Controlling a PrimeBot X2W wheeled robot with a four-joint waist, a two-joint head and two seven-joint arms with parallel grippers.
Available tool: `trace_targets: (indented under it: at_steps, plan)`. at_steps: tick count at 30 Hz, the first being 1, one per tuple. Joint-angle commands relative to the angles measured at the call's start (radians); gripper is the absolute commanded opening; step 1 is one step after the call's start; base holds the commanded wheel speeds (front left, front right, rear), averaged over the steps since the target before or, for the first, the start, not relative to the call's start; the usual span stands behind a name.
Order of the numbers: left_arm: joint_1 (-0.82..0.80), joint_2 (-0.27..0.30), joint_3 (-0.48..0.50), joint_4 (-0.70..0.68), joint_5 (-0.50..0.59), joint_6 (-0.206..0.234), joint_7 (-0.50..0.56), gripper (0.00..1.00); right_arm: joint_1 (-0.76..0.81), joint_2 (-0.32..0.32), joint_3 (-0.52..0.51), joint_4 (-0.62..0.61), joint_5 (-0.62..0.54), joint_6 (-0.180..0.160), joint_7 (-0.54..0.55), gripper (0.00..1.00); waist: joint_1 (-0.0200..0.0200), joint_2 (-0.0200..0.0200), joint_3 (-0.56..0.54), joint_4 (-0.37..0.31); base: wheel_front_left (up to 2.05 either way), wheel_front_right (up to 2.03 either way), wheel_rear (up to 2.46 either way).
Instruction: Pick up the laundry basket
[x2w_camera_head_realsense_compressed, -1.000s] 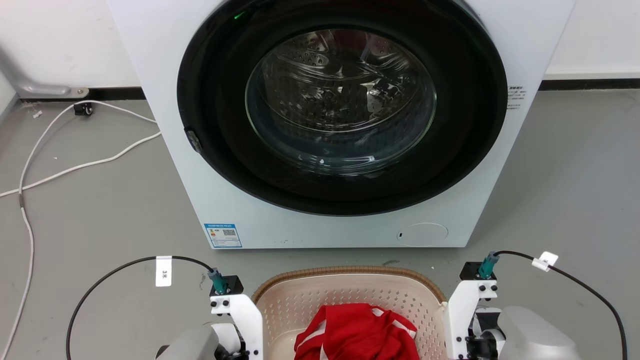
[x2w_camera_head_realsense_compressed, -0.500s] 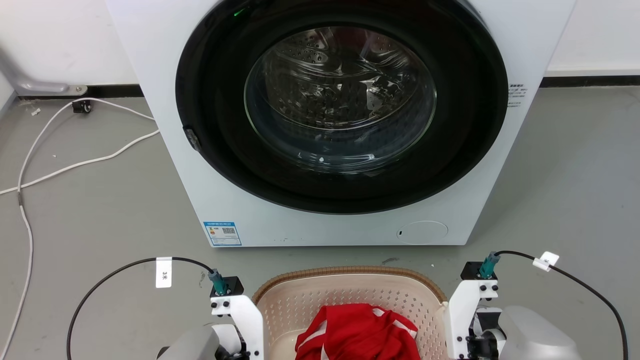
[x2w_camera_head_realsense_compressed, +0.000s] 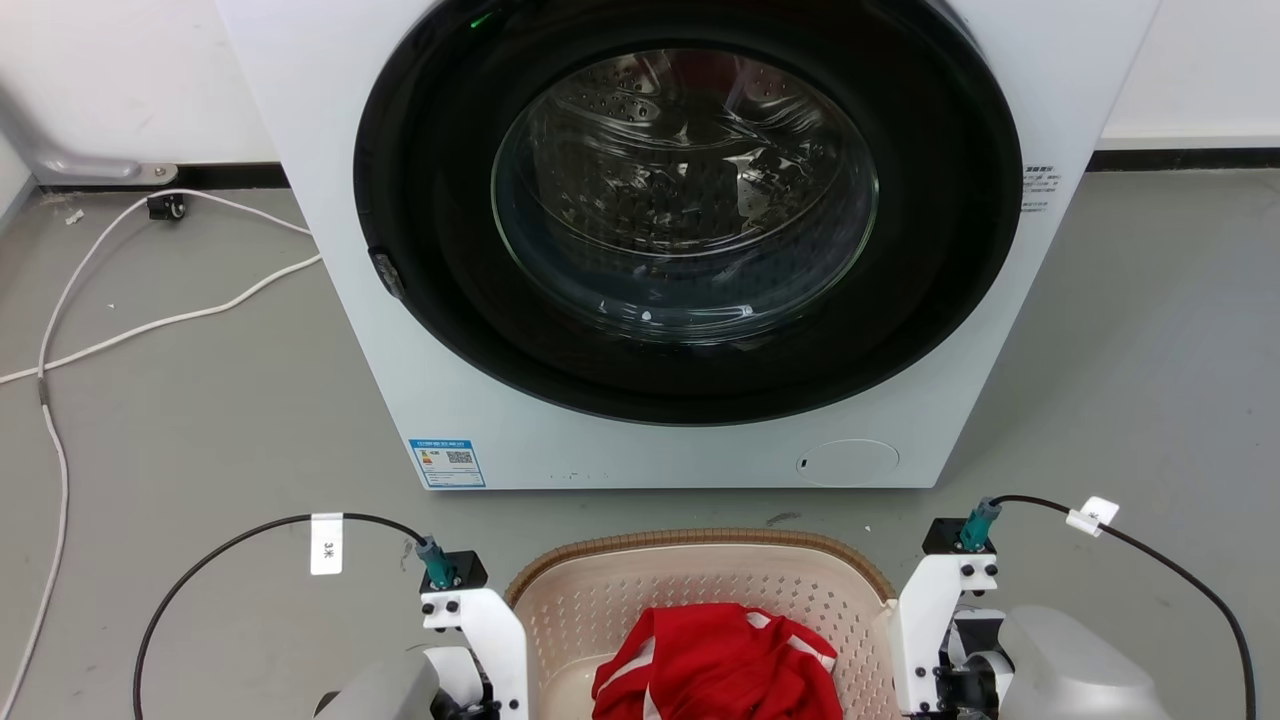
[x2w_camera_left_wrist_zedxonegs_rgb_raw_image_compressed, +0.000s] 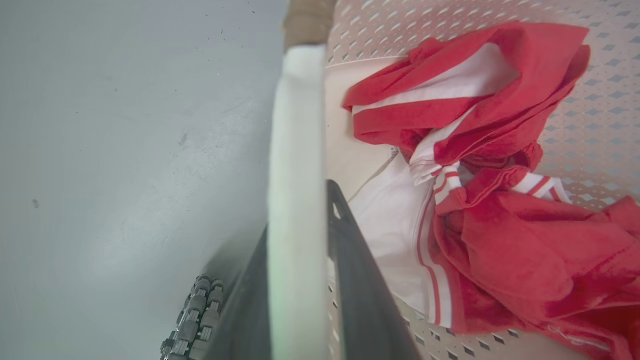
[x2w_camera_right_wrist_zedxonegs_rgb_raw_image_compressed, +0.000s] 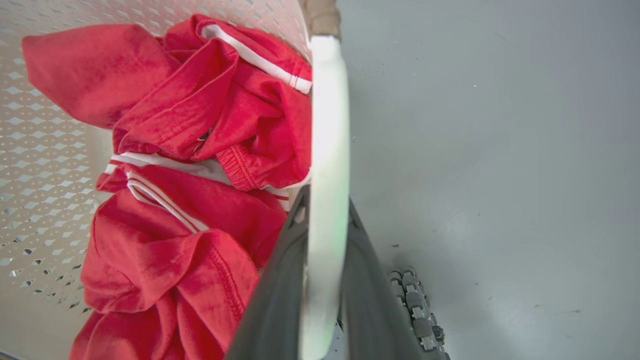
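Pinches the left white handle (x2w_camera_left_wrist_zedxonegs_rgb_raw_image_compressed: 295, 125) of the laundry basket (x2w_camera_head_realsense_compressed: 700, 570) with the left gripper (x2w_camera_left_wrist_zedxonegs_rgb_raw_image_compressed: 296, 220), one dark finger (x2w_camera_left_wrist_zedxonegs_rgb_raw_image_compressed: 360, 280) inside the perforated wall and the other outside. Clamps the right handle (x2w_camera_right_wrist_zedxonegs_rgb_raw_image_compressed: 327, 100) the same way with the right gripper (x2w_camera_right_wrist_zedxonegs_rgb_raw_image_compressed: 325, 200), fingers pressed onto the white bar. Holds the basket low and centred between both wrists, just before the white washing machine (x2w_camera_head_realsense_compressed: 330, 250). Carries crumpled red and white clothing (x2w_camera_head_realsense_compressed: 715, 665) inside. Cannot tell whether the base touches the grey floor (x2w_camera_head_realsense_compressed: 200, 420).
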Motion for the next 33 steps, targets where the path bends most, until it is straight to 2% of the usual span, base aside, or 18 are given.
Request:
trace_targets:
  at_steps: [1,33]
  plan:
    - [-0.014,-0.040,-0.005,-0.018,-0.012,-0.016,-0.002,0.00,-0.005,0.035,-0.002,-0.014,0.003,0.014,0.005,0.00,0.0000,-0.0001,0.000,0.000,0.00,0.00,0.00]
    - [-0.015,-0.027,-0.043,-0.007,-0.073,-0.016,-0.018,0.00,0.005,0.039,-0.046,-0.014,-0.022,0.014,0.013,0.00,0.0000,-0.0001,0.000,-0.008,0.00,0.00,0.00]
